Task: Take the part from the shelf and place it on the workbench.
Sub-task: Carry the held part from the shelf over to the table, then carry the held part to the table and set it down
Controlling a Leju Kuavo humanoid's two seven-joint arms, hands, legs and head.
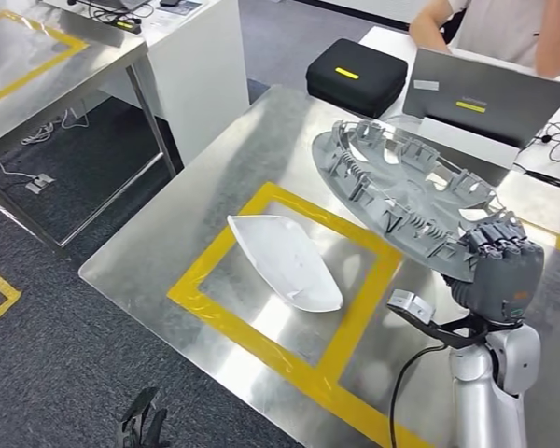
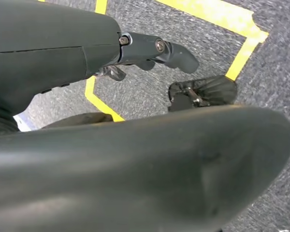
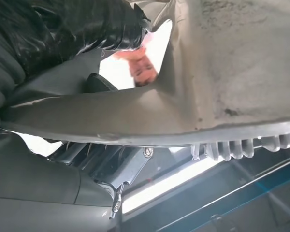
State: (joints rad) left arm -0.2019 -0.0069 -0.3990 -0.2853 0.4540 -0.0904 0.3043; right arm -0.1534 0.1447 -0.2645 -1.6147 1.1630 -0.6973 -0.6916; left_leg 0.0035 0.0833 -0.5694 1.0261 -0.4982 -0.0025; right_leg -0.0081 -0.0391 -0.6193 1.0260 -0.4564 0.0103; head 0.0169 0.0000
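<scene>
The right hand grips the rim of the grey ribbed part, holding it tilted in the air above the right side of the steel desk, so the carry looks nearly done and the placing remains. The next move likely calls for lowering it flat beside the white shell before the fingers let go. The left hand hangs over the floor, fingers apart, holding nothing.

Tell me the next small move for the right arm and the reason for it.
Probably lower the grey round part toward bare metal on the workbench. The right robot hand grips its rim and holds it tilted above the surface, beside the white part lying in the yellow square.
</scene>
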